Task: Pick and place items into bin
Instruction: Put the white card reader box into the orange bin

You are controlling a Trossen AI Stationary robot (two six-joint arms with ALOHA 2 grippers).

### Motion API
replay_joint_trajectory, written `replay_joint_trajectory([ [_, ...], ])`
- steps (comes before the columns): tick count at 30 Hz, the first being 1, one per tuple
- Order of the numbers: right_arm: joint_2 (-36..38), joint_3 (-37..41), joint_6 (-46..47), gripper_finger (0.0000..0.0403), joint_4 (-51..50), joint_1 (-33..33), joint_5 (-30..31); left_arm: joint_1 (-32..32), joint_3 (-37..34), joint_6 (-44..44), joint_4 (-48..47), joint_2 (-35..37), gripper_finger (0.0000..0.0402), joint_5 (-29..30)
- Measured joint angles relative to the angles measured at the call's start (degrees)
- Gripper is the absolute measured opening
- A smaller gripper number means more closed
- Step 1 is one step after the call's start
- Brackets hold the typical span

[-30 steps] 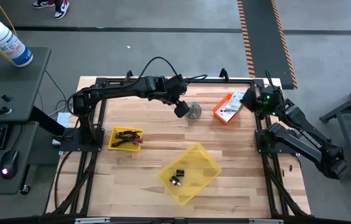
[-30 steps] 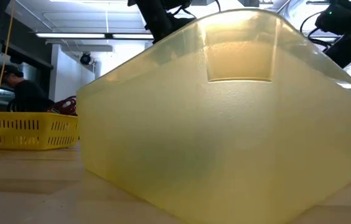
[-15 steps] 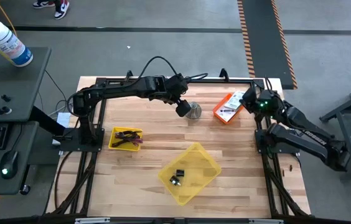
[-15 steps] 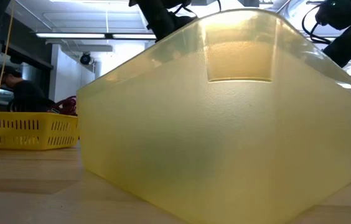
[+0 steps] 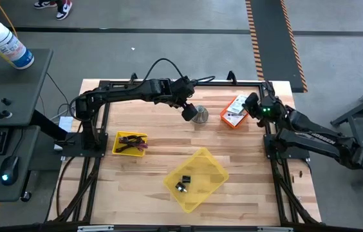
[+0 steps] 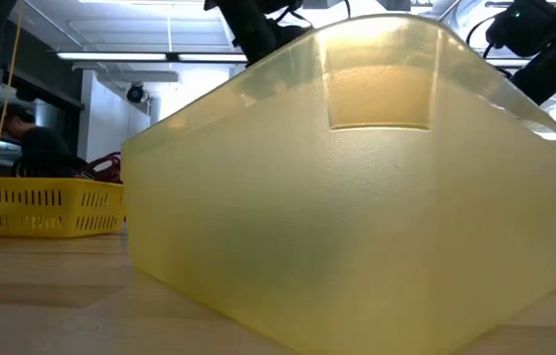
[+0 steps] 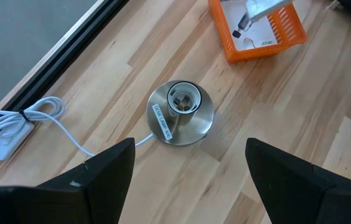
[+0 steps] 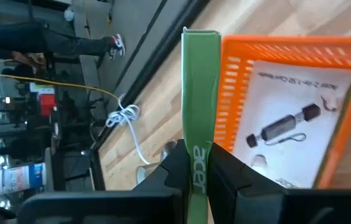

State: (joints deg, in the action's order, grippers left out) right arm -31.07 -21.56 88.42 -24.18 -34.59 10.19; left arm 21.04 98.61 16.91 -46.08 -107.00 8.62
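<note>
My right gripper point(image 5: 251, 105) point(image 8: 195, 167) is shut on a flat green-edged package point(image 8: 199, 93) printed "acer". It shows white from above point(image 5: 239, 103), over the orange basket point(image 5: 233, 116) point(image 8: 287, 68). In the basket lies a white printed label card point(image 8: 294, 118) point(image 7: 250, 28). My left gripper point(image 5: 186, 113) point(image 7: 188, 180) hangs open above and beside the silver cone-shaped piece point(image 5: 199, 115) point(image 7: 180, 112), touching nothing. The yellow bin point(image 5: 210, 156) point(image 6: 357, 197) holds small black items point(image 5: 183, 182). My right gripper pinches the green-edged package between its two fingers point(image 8: 170, 168) at its near end point(image 8: 195, 146). The package stands edge-on and reaches away from the fingers over the orange basket. Whether its far end touches the basket, I cannot tell.
A small yellow basket point(image 5: 130, 143) point(image 6: 41, 207) with dark and purple pieces sits near the table's left. A white cord point(image 7: 32, 118) runs from the silver piece to the far edge. A person point(image 6: 32, 138) is in the room behind. Bare wood lies between the bin and the baskets.
My right gripper has moved slightly toward the table's left, keeping the package over the orange basket. The left arm has kept still.
</note>
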Motion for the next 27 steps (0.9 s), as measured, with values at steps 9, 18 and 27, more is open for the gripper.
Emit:
replay_joint_trajectory([
  [9,0.0,1.2,0.3,0.0027,0.3,0.3,0.4,0.0,0.0,-0.1,-0.2,0.0,0.0294,0.0],
  [18,-0.1,1.2,0.2,0.0026,-0.8,0.3,0.9,0.0,0.0,-0.2,0.1,0.0,0.0294,0.0],
  [27,0.0,6.9,2.9,0.0031,8.8,0.2,0.4,0.0,0.0,-0.2,0.3,0.0,0.0294,0.0],
])
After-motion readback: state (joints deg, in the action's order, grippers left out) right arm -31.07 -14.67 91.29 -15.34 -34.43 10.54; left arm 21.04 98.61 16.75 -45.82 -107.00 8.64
